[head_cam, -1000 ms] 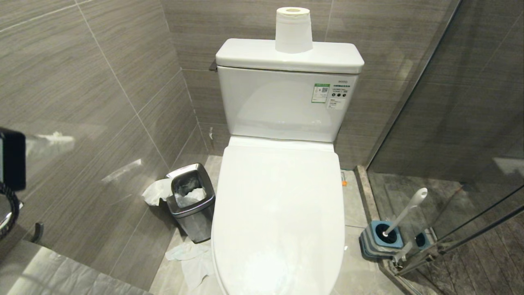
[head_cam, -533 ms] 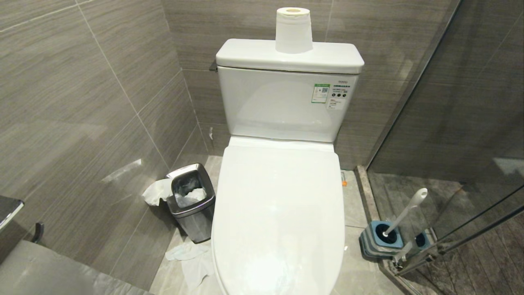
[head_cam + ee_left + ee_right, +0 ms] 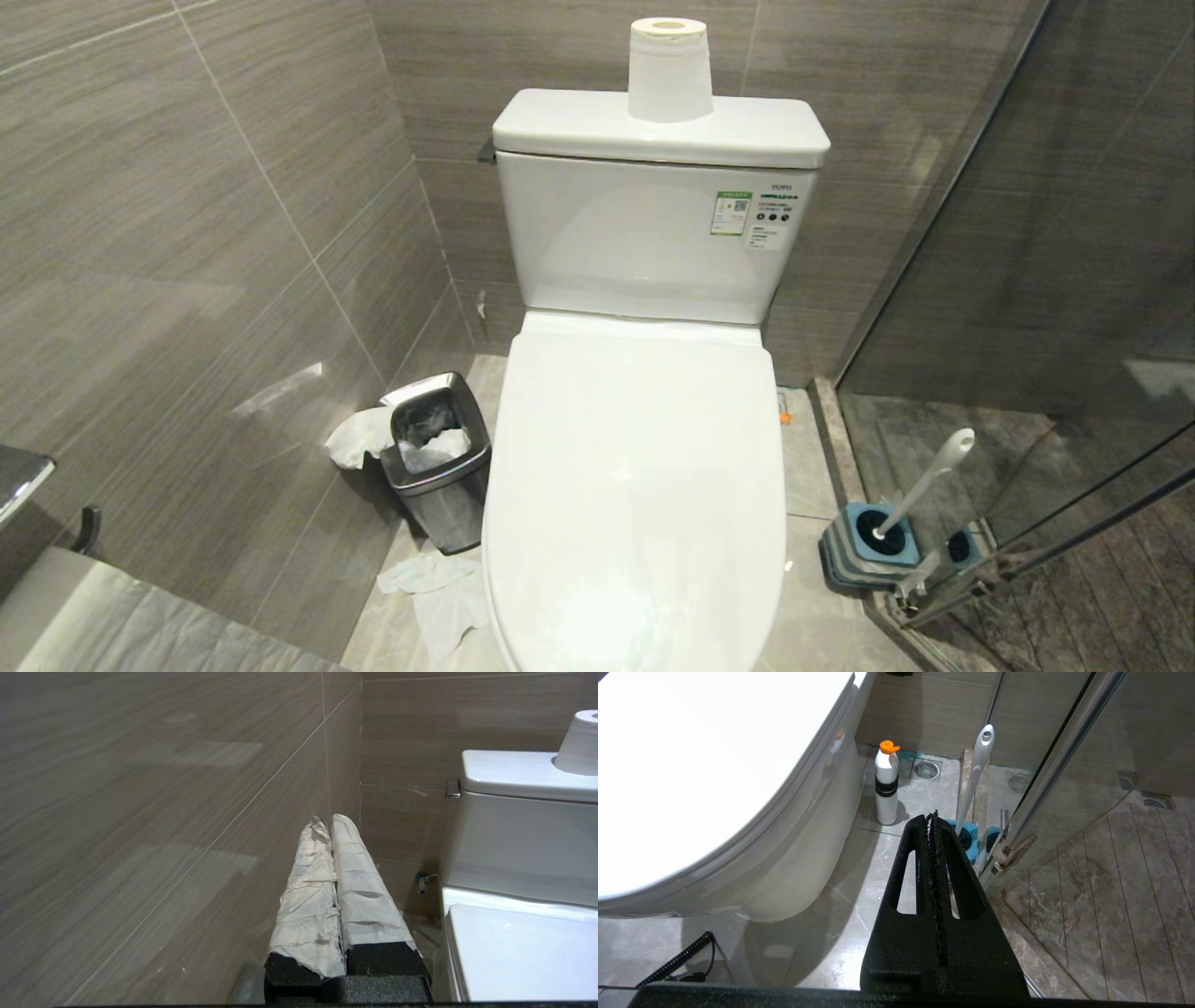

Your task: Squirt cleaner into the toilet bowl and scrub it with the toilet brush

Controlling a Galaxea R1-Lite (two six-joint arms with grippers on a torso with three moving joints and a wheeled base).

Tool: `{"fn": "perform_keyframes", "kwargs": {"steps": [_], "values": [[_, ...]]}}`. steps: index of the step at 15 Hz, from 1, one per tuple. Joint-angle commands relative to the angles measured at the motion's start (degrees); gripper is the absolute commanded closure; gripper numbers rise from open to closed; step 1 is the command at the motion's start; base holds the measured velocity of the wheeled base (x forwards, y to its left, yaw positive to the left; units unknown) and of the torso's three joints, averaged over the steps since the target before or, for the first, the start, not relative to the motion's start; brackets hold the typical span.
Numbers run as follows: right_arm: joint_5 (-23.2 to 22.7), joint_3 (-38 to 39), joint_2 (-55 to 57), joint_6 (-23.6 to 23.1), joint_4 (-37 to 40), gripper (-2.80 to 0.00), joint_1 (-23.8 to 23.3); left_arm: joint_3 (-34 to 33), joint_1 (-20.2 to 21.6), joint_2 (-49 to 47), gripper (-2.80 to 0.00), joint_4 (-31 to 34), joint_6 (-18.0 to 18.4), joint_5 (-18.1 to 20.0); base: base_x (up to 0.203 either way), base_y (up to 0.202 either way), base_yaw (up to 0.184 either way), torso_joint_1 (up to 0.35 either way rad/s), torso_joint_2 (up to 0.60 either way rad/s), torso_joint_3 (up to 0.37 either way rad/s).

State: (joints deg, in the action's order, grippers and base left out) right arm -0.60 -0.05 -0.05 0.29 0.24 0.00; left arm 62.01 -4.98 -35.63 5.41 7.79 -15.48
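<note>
Since 1 s ago the dark L arm part at the head view's left edge is gone from that view; camera and fixtures unchanged.

L gripper point(image 3: 332, 826): paper-wrapped fingers pressed together, nothing between them, held beside the toilet's left side, pointing at the wall corner next to the cistern point(image 3: 518, 826).
R gripper point(image 3: 934, 817): black fingers together, empty, low beside the toilet's right side, aimed forward, nearly level.

Toilet bowl point(image 3: 635, 495): lid down, so bowl interior not visible. No cleaner liquid seen anywhere.
Toilet brush point(image 3: 920, 490): in its blue holder point(image 3: 864, 551) on the floor right of the toilet, by the glass door point(image 3: 1074, 308); handle leans up and away from the toilet. In R wrist view the brush handle point(image 3: 979, 765) sits just beyond the R fingertips, near but apart.
White bottle w/ orange cap point(image 3: 886, 784): on the floor between toilet base and brush holder; prob. the cleaner, label unreadable.

Judgement: step in hand = raise the lid. L gripper is nearest. Do it well: hook under the lid's front lip, lift in an arc about the hinges, rest it gently against the cistern.
</note>
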Motion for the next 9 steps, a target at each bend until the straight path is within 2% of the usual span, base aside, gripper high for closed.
{"fn": "perform_keyframes", "kwargs": {"steps": [1,4,7,9], "values": [[-0.02,-0.02,0.05,-0.03,0.02,0.0,0.0,-1.57,1.63,8.58,0.0,3.3,0.07,-0.12,0.0,0.0,0.0,0.0,0.0,0.0],[-0.02,-0.04,0.05,-0.03,0.02,0.0,0.0,-3.32,4.17,14.75,0.0,7.37,0.11,0.36,0.0,0.0,0.0,0.0,0.0,0.0],[-0.02,-0.04,0.05,0.05,0.02,0.0,0.0,-9.44,4.7,22.36,0.0,8.25,0.54,0.49,0.0,0.0,0.0,0.0,0.0,0.0],[-0.02,-0.04,0.05,-0.03,0.02,0.0,0.0,-14.44,4.92,28.12,0.0,8.35,2.24,0.73,0.0,0.0,0.0,0.0,0.0,0.0]]}}
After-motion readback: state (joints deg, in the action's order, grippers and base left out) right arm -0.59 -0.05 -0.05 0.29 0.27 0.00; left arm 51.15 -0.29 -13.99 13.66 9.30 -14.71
